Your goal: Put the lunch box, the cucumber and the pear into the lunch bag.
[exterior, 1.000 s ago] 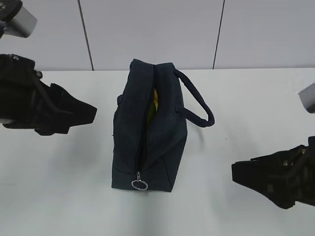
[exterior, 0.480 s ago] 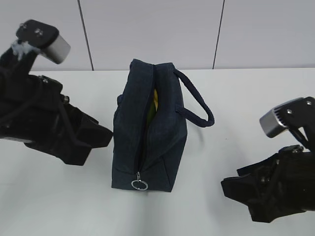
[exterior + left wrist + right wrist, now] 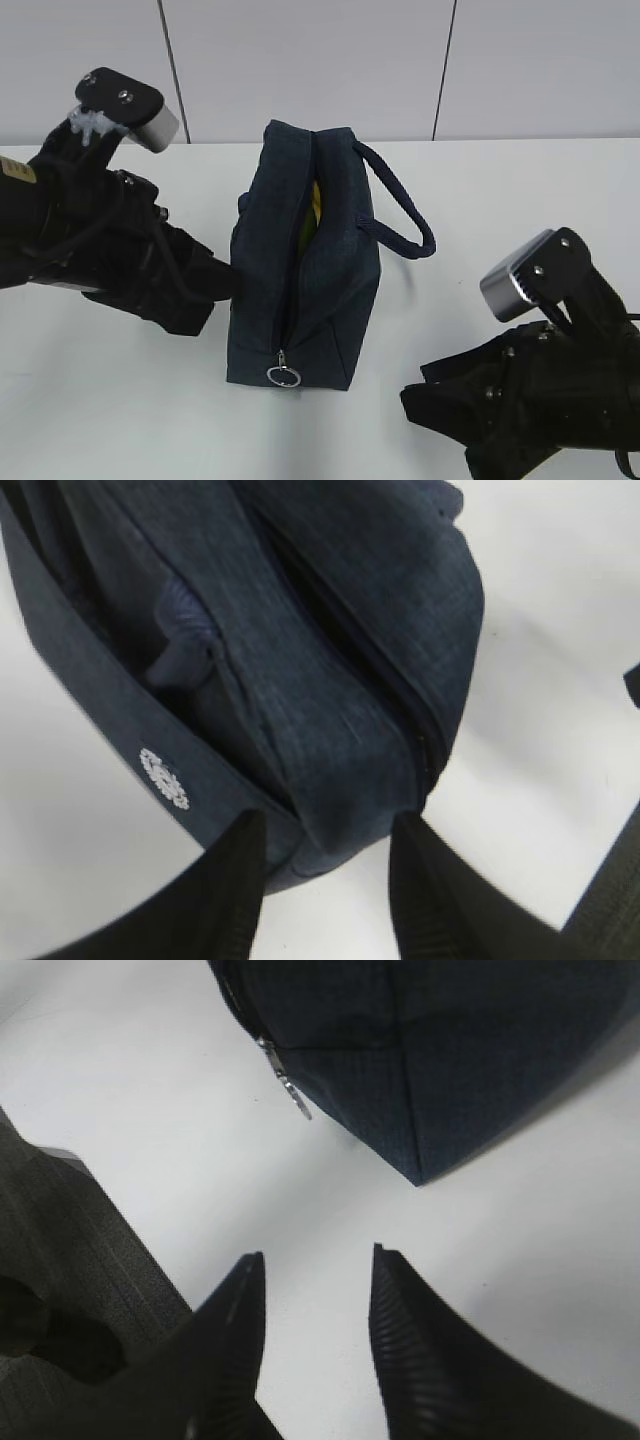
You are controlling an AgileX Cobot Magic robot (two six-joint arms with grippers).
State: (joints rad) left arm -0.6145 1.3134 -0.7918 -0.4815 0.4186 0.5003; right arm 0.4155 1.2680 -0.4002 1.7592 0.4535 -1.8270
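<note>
The dark navy lunch bag stands upright mid-table, its top zipper open along most of its length. A sliver of yellow shows in the slit and looks like the pear. The lunch box and the cucumber are hidden. My left gripper is at the bag's left side; in the left wrist view it is open, its tips astride a lower edge of the bag without pinching it. My right gripper hovers open over bare table; in its wrist view it points at the bag's near corner.
The silver ring pull hangs at the bag's near end, seen also as the pull ahead of the right jaws. The padded loop handle sticks out to the right. A white table meets a grey panelled wall behind.
Both arms have moved in toward the bag. The left gripper has reached the bag's left side. The right gripper has slid left toward the near corner, and its jaws have narrowed a little.
</note>
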